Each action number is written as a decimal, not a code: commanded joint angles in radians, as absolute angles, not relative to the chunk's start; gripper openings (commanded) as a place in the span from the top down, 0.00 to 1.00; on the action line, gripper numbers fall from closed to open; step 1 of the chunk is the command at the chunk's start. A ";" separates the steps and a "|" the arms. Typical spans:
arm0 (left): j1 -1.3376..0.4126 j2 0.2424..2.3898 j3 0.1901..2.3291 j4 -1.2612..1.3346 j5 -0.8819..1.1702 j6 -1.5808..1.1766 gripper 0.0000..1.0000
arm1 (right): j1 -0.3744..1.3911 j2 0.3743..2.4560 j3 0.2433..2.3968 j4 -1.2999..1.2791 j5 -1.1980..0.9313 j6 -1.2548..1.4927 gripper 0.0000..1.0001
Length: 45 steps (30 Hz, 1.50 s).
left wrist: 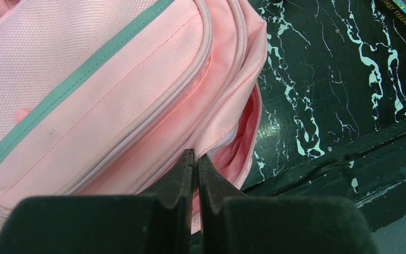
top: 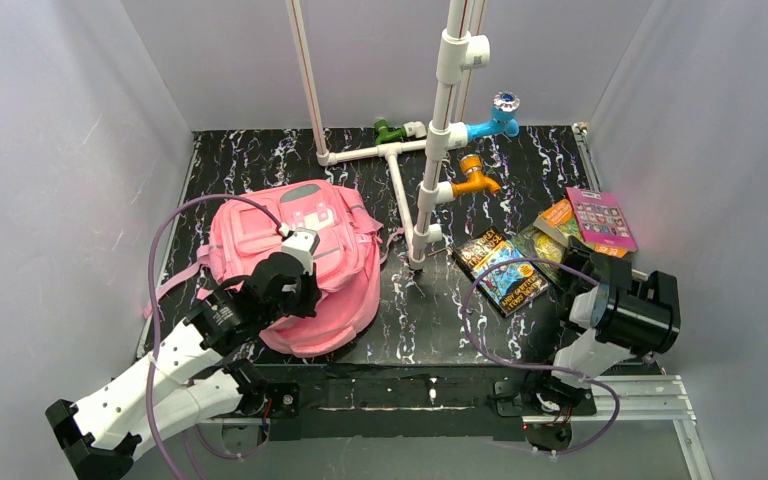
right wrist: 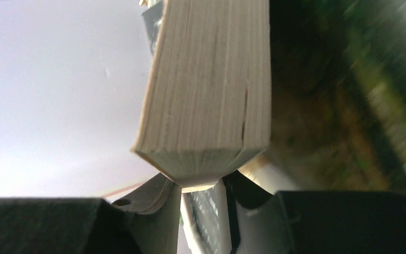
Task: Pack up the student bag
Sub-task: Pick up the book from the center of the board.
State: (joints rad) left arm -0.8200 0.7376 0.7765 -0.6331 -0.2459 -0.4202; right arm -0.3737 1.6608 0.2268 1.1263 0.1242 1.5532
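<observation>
From the top camera, the left arm (top: pixel 175 365) stretched from the lower left corner up and to the right. Its black wrist bent down over the near side of the student bag (top: pixel 260 225), a plump pink fabric backpack lying flat left of centre on the black, white-veined worktop (top: pixel 430 320). The right arm (top: pixel 600 335) sat folded short at the lower right, its wrist dipping into a loose pile of glossy books (top: pixel 550 245); its fingers were hidden there. At the upper centre, a white pipe frame (top: pixel 430 170) carried a blue tap (top: pixel 495 118), an orange tap (top: pixel 475 182) and a green tap (top: pixel 390 130). The left wrist camera gave what the top one could not. The left gripper (left wrist: pixel 196 159) was nearly closed, its tapered black fingers slightly apart with their tips at the bag's edge, beside a gaping zip opening (left wrist: pixel 246 140). They most likely pinched the bag's cloth. Woven pink cloth crossed by a green stripe (left wrist: pixel 68 87) filled the upper left, marbled worktop the right. The right wrist camera showed the right gripper (right wrist: pixel 202 182) clamped on the lower edge of a thick paperback (right wrist: pixel 211 90), its cream page block rising to the top of the frame. A pale wall lay at left and a blurred dark green ground at right. Which book of the pile it was could not be told.
</observation>
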 commanded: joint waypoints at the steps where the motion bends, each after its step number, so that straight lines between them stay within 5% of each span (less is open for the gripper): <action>1: -0.816 0.718 0.801 -0.621 -0.261 -0.428 1.00 | -0.368 1.410 0.206 0.997 -0.041 1.581 0.99; 6: -0.817 0.720 0.803 -0.620 -0.248 -0.424 1.00 | -0.365 0.928 0.384 0.085 -0.022 1.423 0.99; 9: -0.817 0.712 0.804 -0.622 -0.234 -0.420 1.00 | -0.294 0.882 0.595 -0.380 0.047 1.207 0.99; 23: -0.817 0.718 0.840 -0.638 -0.176 -0.403 1.00 | -0.206 0.750 0.940 -1.072 -0.123 0.669 0.99; 30: -0.817 0.739 0.840 -0.646 -0.176 -0.394 1.00 | -0.188 0.782 0.972 -1.228 -0.505 0.419 0.99; 36: -0.817 0.749 0.835 -0.652 -0.169 -0.424 1.00 | 0.047 0.740 0.862 -1.250 -0.729 0.357 0.99; 40: -0.817 0.773 0.833 -0.643 -0.133 -0.450 1.00 | 0.239 0.688 0.749 -1.083 -0.876 0.403 0.99; 45: -0.817 0.778 0.841 -0.646 -0.122 -0.479 1.00 | 0.268 0.633 0.671 -0.715 -1.004 0.664 0.99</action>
